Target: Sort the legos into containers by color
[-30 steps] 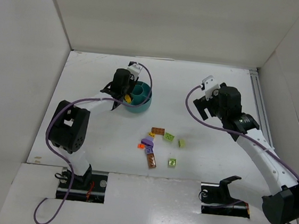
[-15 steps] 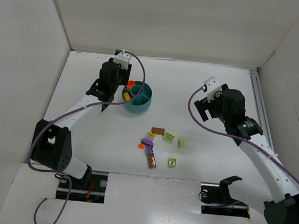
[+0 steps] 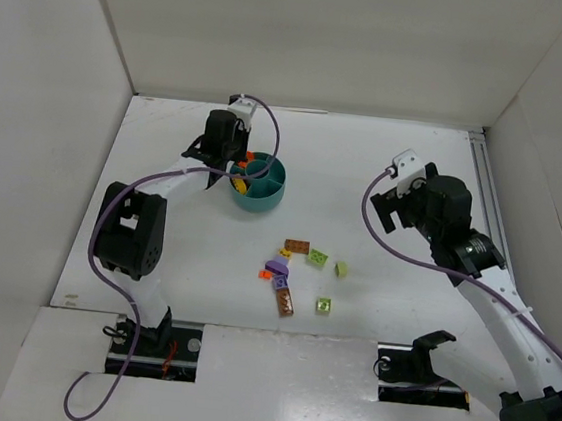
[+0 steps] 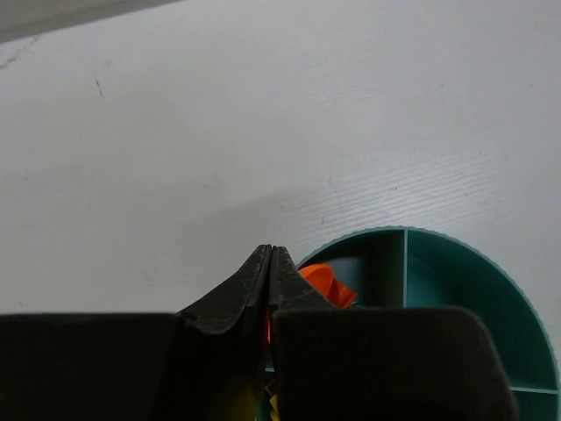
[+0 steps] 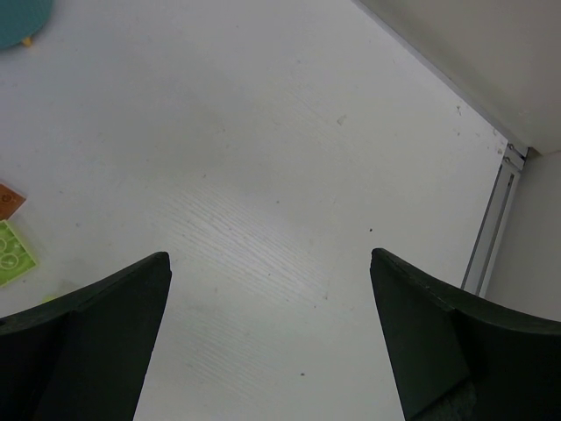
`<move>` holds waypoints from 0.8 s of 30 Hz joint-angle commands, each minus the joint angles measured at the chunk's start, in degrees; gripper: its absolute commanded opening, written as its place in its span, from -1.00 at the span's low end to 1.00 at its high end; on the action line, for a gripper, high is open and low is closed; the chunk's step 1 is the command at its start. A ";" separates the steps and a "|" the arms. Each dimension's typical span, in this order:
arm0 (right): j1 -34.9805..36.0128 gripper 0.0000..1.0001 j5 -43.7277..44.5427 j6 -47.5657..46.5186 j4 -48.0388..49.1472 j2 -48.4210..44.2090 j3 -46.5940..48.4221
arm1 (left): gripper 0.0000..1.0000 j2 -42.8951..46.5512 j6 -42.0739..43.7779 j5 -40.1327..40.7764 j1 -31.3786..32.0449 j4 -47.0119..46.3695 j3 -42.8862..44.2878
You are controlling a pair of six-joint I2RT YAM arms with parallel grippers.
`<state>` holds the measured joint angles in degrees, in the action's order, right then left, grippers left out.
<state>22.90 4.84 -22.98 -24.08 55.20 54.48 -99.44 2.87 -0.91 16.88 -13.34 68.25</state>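
Hovering | left jaws (pressed together) | orange lego (image 4: 322, 281) just beside, inside dish (image 4: 465, 263)

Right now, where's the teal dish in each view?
Top external: teal dish sits upper left of centre, at the tip of the left arm.
Left wrist: dish lower right, partly hidden behind the shut left gripper.
Right wrist: only a sliver in the top left corner.
Shared landmark: orange lego in the dish, also seen by the left wrist; the right wrist does not show it.
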 commanded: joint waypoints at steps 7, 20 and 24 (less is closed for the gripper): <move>0.13 1.00 0.78 1.01 -0.36 -1.41 -0.07 | -1.00 -0.93 -1.56 -1.99 -0.01 0.07 1.10; 4.25 1.00 -2.20 -0.92 1.75 -2.55 -0.07 | -1.00 12.66 -6.56 1.95 -0.01 0.86 -3.12; 11.72 1.00 -1.68 -2.33 2.28 -0.37 0.45 | -0.70 21.27 -12.53 4.33 -0.01 6.55 -3.65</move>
<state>30.17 4.23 -23.92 -24.95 54.08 54.41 -87.64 -4.14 0.91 16.88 -8.19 64.31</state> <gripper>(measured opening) 0.995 0.111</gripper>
